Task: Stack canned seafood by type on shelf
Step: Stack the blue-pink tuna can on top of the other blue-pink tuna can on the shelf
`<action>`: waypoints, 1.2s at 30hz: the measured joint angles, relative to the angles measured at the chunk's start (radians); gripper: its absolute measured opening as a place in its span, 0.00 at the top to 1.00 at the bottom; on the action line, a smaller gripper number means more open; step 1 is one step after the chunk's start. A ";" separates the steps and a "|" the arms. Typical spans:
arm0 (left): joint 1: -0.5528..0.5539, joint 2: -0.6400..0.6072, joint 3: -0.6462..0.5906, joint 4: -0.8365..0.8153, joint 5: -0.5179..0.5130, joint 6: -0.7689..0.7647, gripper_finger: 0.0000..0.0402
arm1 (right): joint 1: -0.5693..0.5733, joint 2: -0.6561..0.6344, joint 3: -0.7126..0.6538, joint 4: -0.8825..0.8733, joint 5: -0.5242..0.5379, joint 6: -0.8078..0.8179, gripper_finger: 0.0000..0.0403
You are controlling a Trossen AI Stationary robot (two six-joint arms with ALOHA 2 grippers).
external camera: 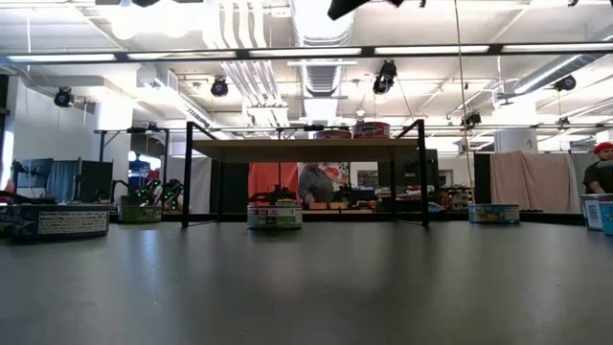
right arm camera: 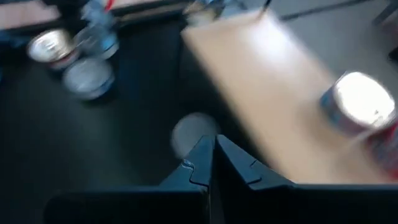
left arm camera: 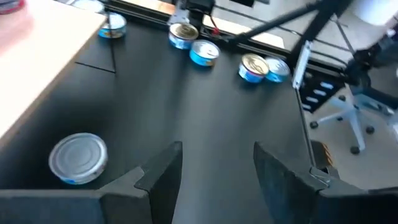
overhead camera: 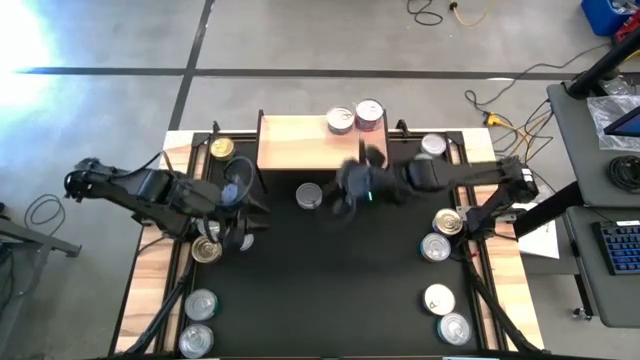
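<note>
From overhead I see the low light-wood shelf (overhead camera: pixel 305 140) on thin black legs standing at the far edge of the large black mat (overhead camera: pixel 330 290). Two flat round tins sit on its right end, a silver-lidded one (overhead camera: pixel 341 121) touching a red-sided one (overhead camera: pixel 370 113). My right gripper (overhead camera: pixel 345 200) hangs over the mat just in front of the shelf, its jaws pressed together and holding nothing. A lone silver-lidded tin (overhead camera: pixel 309 196) rests on the mat just to its left, near the shelf's front edge. My left gripper (overhead camera: pixel 240 215) is over the mat's left side, jaws partly apart and empty, beside a gold-lidded tin (overhead camera: pixel 207 250). More tins lie scattered: another gold-lidded one (overhead camera: pixel 221 149) left of the shelf, two silver ones (overhead camera: pixel 199 320) at the near left corner, and several down the right edge (overhead camera: pixel 437 246).
</note>
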 joint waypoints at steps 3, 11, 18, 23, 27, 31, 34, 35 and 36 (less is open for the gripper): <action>-0.056 0.006 0.000 0.000 -0.010 -0.001 0.54 | 0.101 0.019 -0.001 -0.106 0.005 0.169 0.98; -0.199 0.013 0.000 0.002 -0.016 -0.058 0.54 | 0.309 0.113 -0.003 -0.343 -0.048 0.588 0.98; -0.269 0.015 0.000 0.010 -0.047 -0.103 0.54 | 0.466 0.206 -0.006 -0.520 -0.330 0.838 0.98; -0.272 0.015 0.000 0.011 -0.055 -0.077 0.54 | 0.586 0.255 -0.039 -0.546 -0.519 0.923 0.98; -0.272 0.015 0.000 0.031 -0.148 -0.020 0.54 | 0.661 0.261 -0.099 -0.531 -0.577 1.094 0.98; -0.271 0.015 0.000 0.082 -0.223 0.035 0.54 | 0.710 0.250 -0.177 -0.526 -0.630 1.295 0.98; -0.271 0.015 0.000 0.101 -0.243 0.038 0.54 | 0.732 0.226 -0.230 -0.526 -0.697 1.391 0.98; -0.271 0.015 0.000 0.100 -0.244 0.034 0.54 | 0.738 0.219 -0.248 -0.525 -0.722 1.412 0.98; -0.271 0.015 0.000 0.098 -0.244 0.026 0.53 | 0.741 0.208 -0.267 -0.525 -0.747 1.423 0.98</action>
